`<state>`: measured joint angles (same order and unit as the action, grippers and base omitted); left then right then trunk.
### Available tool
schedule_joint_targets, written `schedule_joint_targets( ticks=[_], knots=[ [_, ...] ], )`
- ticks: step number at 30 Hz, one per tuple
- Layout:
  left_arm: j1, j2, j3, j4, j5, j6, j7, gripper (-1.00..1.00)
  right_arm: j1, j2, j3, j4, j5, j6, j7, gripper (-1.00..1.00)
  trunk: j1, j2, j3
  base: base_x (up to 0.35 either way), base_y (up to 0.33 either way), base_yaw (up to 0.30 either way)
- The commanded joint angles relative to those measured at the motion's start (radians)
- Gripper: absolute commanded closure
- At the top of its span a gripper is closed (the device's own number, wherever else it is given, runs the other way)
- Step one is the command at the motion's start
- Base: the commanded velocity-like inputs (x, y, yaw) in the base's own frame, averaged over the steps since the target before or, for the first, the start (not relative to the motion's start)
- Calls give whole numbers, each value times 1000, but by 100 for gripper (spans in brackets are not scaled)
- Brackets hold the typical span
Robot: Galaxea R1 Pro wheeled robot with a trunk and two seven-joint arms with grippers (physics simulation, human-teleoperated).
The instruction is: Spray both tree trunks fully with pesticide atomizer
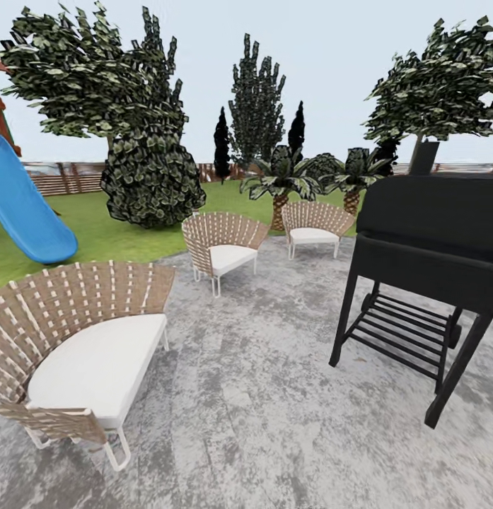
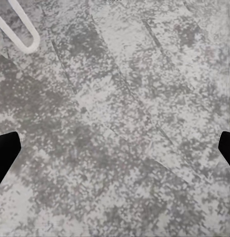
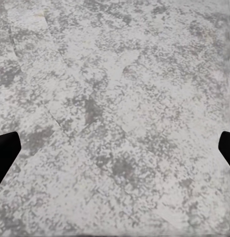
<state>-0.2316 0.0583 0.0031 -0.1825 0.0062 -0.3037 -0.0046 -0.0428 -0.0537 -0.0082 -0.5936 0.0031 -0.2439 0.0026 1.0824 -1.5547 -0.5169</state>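
The pesticide atomizer and the pesticide are out of view. Two broad-crowned trees stand at the lawn's edges, one at the far left (image 1: pixel 83 71) and one at the far right (image 1: pixel 444 85); their trunks are mostly hidden behind a bush and the grill. In the left wrist view my left gripper (image 2: pixel 115 153) is open over bare mottled grey floor (image 2: pixel 124 113), its black fingertips (image 2: pixel 6 153) wide apart. The right gripper (image 3: pixel 115 153) is likewise open over the stone floor (image 3: pixel 119 98), holding nothing.
Three woven chairs with white cushions stand on the patio: near left (image 1: pixel 83 346), middle (image 1: pixel 221 247), farther back (image 1: pixel 315 225). A black grill (image 1: pixel 423 261) stands at right. A blue slide (image 1: pixel 27 205), a dense bush (image 1: pixel 151 180), palm plants (image 1: pixel 281 177) and a slat fence (image 1: pixel 59 180) border the lawn (image 1: pixel 119 237).
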Motion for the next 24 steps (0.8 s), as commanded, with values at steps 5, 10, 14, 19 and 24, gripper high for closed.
schedule_joint_targets(
  ticks=[5,10,14,19,24],
  knots=[
    [0,0,0,0,0,0,0,-100,0,0,0,0,0,0,0,-100,19,-35,-16,0,0,-300],
    [0,0,0,0,0,0,0,-100,0,0,0,0,0,0,0,-100,38,-70,-32,0,0,-300],
    [0,0,0,0,0,0,0,-100,0,0,0,0,0,0,0,-100,54,-98,-47,0,0,-295],
    [0,0,0,0,0,0,0,-100,0,0,0,0,0,0,0,-100,73,-133,-66,0,0,-292],
    [0,0,0,0,0,0,0,-100,0,0,0,0,0,0,0,-100,92,-168,-85,0,0,-290]
  ],
)
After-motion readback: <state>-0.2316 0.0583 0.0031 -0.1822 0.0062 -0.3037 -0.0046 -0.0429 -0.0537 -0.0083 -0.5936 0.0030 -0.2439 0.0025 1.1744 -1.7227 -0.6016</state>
